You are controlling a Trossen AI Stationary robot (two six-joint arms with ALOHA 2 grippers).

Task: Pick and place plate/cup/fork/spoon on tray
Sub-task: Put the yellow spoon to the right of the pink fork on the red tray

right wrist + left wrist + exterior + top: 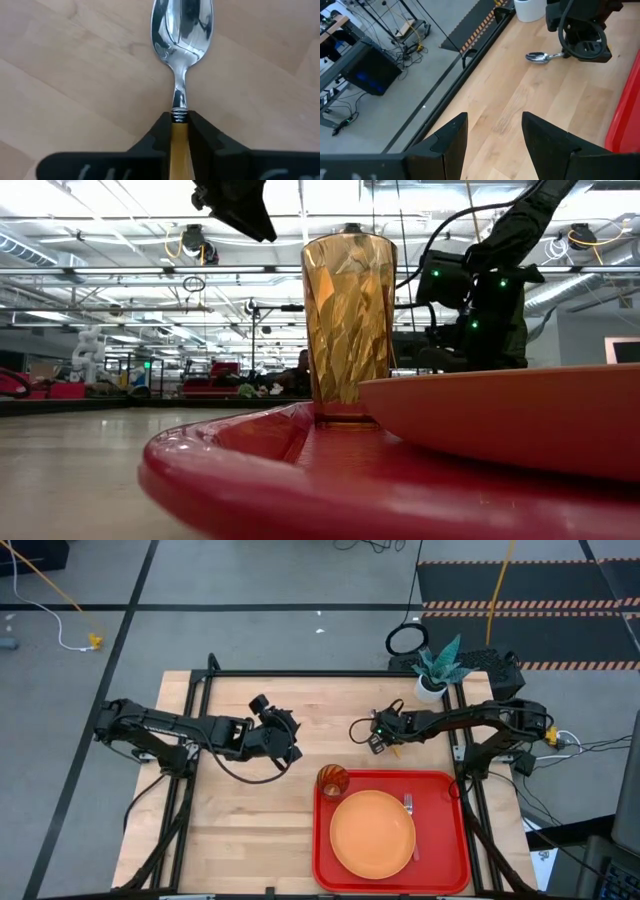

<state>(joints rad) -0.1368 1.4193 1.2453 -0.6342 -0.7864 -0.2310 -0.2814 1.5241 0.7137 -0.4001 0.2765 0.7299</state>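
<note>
The red tray point(340, 875) sits at the table's near right. The orange plate point(372, 832) lies flat in its middle. The amber cup point(333, 781) stands upright in its far left corner. The fork point(410, 825) lies just right of the plate. The spoon point(182, 37) is held in the right gripper over bare wood beyond the tray's far edge, bowl up.

Right tool point(179, 131) low at table, fingers pinched together (gripping); left tool point(494, 140) raised mid-table, fingers spread.

Overhead and table-level cameras share the tray point(325, 870), while the right wrist camera looks close at the spoon point(182, 30).
</note>
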